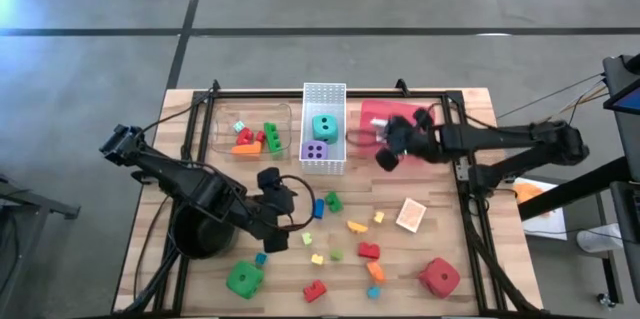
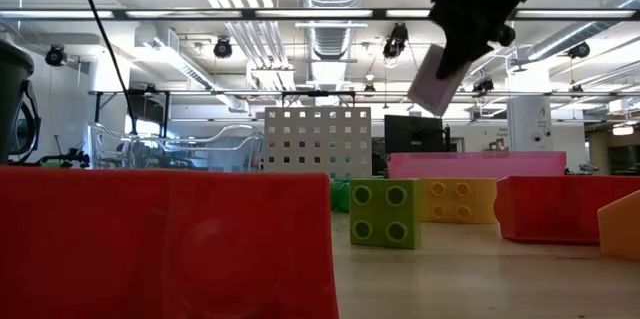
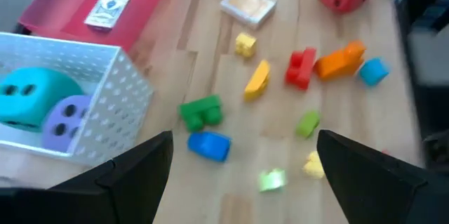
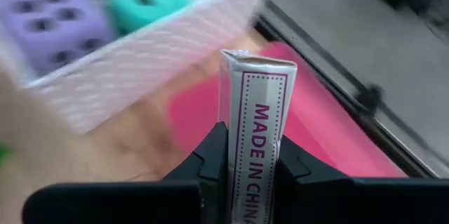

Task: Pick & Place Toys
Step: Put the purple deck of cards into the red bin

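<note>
My right gripper (image 1: 390, 147) hangs above the red tray beside the white basket (image 1: 323, 99), shut on a small flat card pack (image 4: 256, 126). In the low view the pack (image 2: 436, 77) hangs tilted below the fingers, high in the air. My left gripper (image 3: 242, 182) stands open above the table's middle, over loose bricks such as a blue one (image 3: 209, 145) and a green one (image 3: 200, 111); nothing is between its fingers. A teal die (image 1: 323, 125) and a purple die (image 1: 315, 151) lie in the basket. My right gripper pinches the card pack by its two broad faces between the two fingers (image 4: 214, 157); the narrow printed edge (image 4: 258, 122) faces the wrist camera. The pack sticks out past the fingertips, tilted and lifted clear of the table.
Another card pack (image 3: 109, 8) lies in the red tray, and one more (image 1: 411, 215) on the table. A red die (image 1: 440, 277) and a green die (image 1: 244, 279) sit near the front edge. A clear bin (image 1: 250, 131) holds bricks; a black pot (image 1: 205, 237) stands front left.
</note>
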You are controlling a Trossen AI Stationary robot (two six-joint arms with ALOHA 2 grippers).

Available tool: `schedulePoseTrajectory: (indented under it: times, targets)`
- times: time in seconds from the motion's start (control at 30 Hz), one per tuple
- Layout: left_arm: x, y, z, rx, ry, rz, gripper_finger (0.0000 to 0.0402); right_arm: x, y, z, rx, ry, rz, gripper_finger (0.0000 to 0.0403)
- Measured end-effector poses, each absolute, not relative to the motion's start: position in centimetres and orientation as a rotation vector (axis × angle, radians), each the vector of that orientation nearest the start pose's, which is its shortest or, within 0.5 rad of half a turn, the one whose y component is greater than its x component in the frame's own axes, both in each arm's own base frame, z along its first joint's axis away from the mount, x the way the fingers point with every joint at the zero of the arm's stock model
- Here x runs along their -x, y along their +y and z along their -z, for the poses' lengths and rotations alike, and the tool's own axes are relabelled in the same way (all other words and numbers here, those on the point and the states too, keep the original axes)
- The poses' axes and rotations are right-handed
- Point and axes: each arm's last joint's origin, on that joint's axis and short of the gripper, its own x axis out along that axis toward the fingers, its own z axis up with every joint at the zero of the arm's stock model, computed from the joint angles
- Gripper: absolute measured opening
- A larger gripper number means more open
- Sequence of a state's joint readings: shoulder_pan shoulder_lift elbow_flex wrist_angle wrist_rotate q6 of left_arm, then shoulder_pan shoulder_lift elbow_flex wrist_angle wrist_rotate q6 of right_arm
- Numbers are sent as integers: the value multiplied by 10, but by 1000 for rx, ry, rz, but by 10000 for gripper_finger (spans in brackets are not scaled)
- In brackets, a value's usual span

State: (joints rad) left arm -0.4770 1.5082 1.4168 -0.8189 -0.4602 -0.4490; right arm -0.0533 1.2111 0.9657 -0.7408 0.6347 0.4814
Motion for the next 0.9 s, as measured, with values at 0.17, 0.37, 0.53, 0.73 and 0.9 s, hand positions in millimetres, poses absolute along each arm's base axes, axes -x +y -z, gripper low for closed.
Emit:
schedulePoseTrajectory:
  times: [0.17,0.37,0.53,0.73,0.9]
  targets:
    - [-279,-130,-328,3,818,-175,351,-225,-56,-274,-280,810,853,42]
    - [-279,-130,-329,17,815,-182,351,-218,-79,-267,-450,812,869,42]
    - [-279,-130,-329,19,813,-182,351,-211,-93,-257,-590,800,909,42]
    - [-279,-130,-325,25,817,-188,351,-202,-110,-231,-825,694,881,42]
    - [-279,-130,-324,27,822,-182,351,-192,-124,-218,-948,542,832,42]
